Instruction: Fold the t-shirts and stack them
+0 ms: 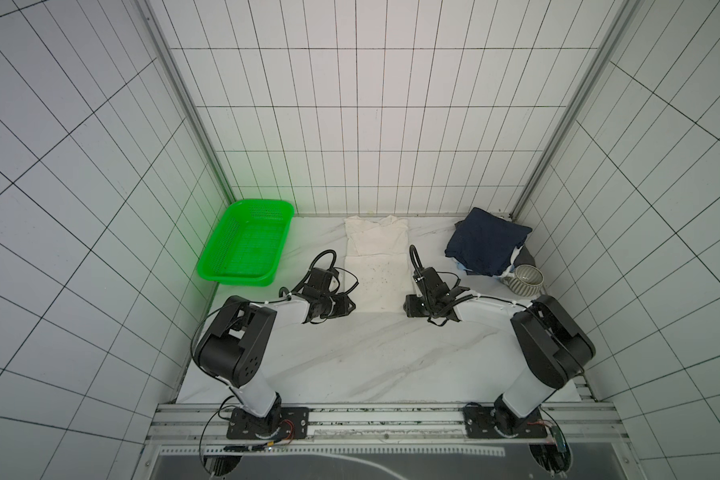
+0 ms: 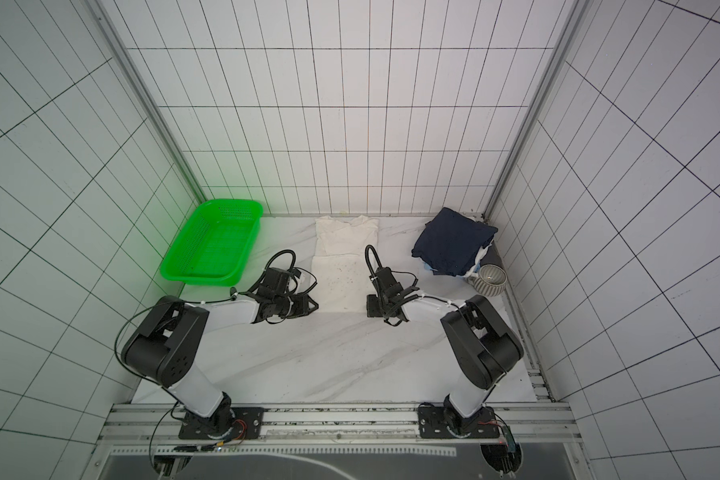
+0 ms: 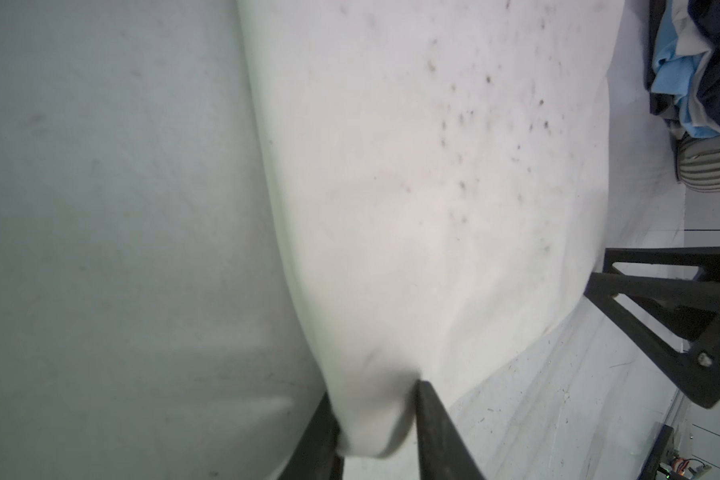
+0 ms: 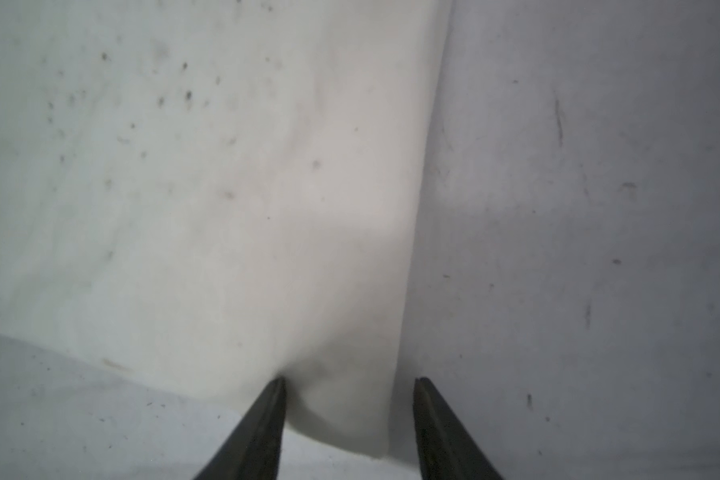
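- Where white tiled walls (image 1: 371, 124) box it in on three sides, a white marble-veined tabletop (image 1: 350, 365) carries everything.
- A cream-white speckled t-shirt (image 1: 377, 266) lies mid-table, between a green perforated plastic basket (image 1: 246, 249) and a navy-topped stack of folded t-shirts (image 1: 485, 245), which partly hides a ribbed grey bowl (image 1: 524, 280).
- The left gripper (image 3: 375, 390) is closing on the shirt's near corner; the right gripper (image 4: 350, 380) straddles the other, fingers apart.

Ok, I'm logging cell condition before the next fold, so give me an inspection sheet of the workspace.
Surface: marble table, faint scuffs.
Job's things: cream shirt laid mid-table; folded stack, navy on top, far right.
Clutter: empty green basket far left; bowl by stack.
Tools: left tool closing on a near shirt corner; right tool open around the other.
Cables: black loops above both wrists.
Surroundings: tiled walls, nothing else seen.
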You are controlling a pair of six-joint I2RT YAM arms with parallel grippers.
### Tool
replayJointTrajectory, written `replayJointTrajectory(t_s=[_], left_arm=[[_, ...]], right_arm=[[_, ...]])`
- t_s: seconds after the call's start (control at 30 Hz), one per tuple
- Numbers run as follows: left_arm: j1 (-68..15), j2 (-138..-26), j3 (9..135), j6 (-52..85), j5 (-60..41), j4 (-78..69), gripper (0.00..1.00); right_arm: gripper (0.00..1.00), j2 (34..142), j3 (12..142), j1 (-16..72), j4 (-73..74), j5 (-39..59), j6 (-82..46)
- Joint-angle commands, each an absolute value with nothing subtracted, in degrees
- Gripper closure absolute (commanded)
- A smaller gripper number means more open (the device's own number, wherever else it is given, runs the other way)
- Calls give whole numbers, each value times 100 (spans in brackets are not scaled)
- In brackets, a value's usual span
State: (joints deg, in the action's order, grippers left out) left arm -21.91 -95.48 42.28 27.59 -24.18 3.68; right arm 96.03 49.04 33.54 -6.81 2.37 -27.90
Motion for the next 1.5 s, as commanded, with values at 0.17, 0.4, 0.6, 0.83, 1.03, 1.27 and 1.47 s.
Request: replayJointTrajectory(t_s=[0.17, 0.4, 0.6, 0.83, 1.03, 1.27, 1.47], left_arm=[[-2180, -9007, 3951, 2823, -2640, 466, 100], [-2338, -7409, 3361, 2857, -2497, 1221, 100], [-2646, -5712, 3166, 3189, -2320, 2092, 100], [-2766, -4570, 3787, 3387, -1838, 2474, 100], [-2450, -5563, 4462, 3063, -1874, 2336, 100], [-1773, -7248, 5239, 2675, -2415, 2302, 100], [-1289, -8262, 5634, 2536, -2711, 2013, 100]], right_arm=[[91, 9375, 4406, 3577, -668, 546, -3047], [100, 7785, 3868, 3648, -1017, 507, -3281], [100, 6283, 4117, 4053, -1934, 198, -3532], [100, 5846, 5111, 4175, -2525, -168, -3427], [100, 6700, 6037, 3984, -2663, -535, -3159], [100, 7837, 6689, 3369, -2329, -175, -2790], [100, 9082, 7530, 2962, -2073, 449, -2364]])
